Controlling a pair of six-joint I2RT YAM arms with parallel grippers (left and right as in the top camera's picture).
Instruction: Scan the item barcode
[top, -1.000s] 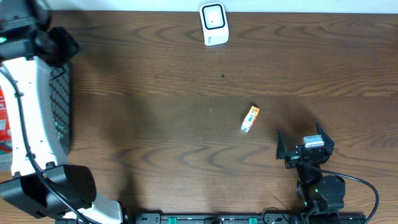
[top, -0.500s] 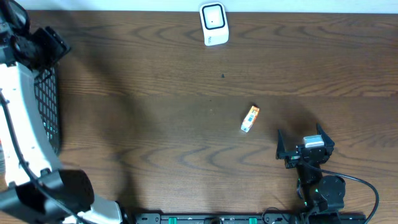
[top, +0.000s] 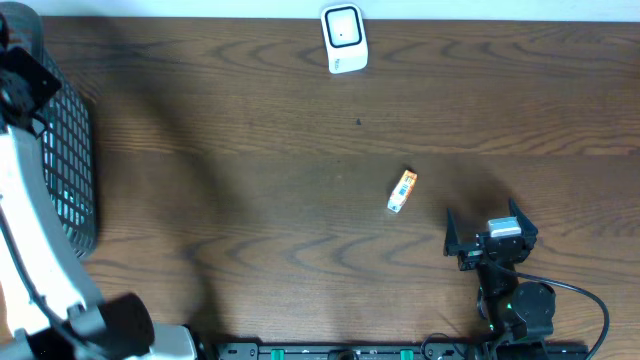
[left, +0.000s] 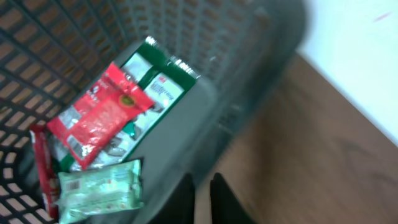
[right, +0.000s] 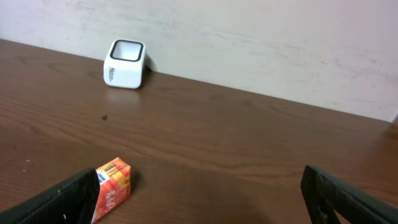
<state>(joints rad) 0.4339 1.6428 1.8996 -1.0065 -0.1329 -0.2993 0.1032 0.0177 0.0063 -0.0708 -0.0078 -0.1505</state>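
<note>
From above, the brown tabletop (top: 250, 150) carries little. The small orange box (top: 402, 191) lies on its side right of centre, well apart from the white scanner (top: 343, 38), which stands at the far edge. A dark mesh basket (top: 68, 170) sits at the left edge, partly covered by the white left arm (top: 30, 240). That view shows nothing of what is in the basket.

The left wrist view looks down into the basket. It shows a red packet (left: 102, 118) lying over a green packet (left: 158, 84), and a pale green packet (left: 99, 186) nearer the camera. The picture is blurred, so the printing cannot be read. The left fingers (left: 222, 198) hang over the basket's near wall, drawn together with only a sliver between them and nothing clamped there.

The right wrist view is low across the tabletop. The box lies beyond the right fingers (right: 71, 199), partly hidden behind the left-hand one. These fingers stand wide apart, holding nothing. The scanner is farther back, by the pale wall (right: 249, 37), its dark window on top.
</note>
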